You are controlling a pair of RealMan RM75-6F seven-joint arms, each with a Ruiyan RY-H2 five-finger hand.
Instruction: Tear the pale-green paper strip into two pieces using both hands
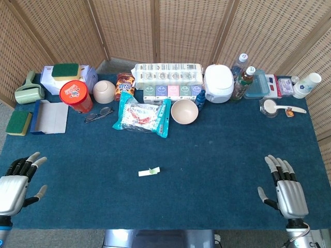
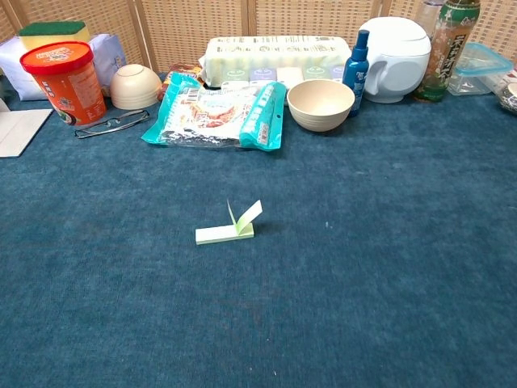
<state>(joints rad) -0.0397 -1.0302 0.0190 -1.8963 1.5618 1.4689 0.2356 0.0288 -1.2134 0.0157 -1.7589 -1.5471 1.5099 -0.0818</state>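
Red tub, glasses, snack bag, beige bowl.

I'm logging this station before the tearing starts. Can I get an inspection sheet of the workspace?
Surface: blue cloth table.
Job's things: pale-green paper strip lies mid-table, one end folded up, untouched.
Clutter: along the far edge, red tub, beige bowl, snack bag, white jug, bottles.
Hands: left hand and right hand at the near corners, fingers spread, holding nothing.
Cables: some at the right hand's wrist.
Surroundings: wicker screen behind.
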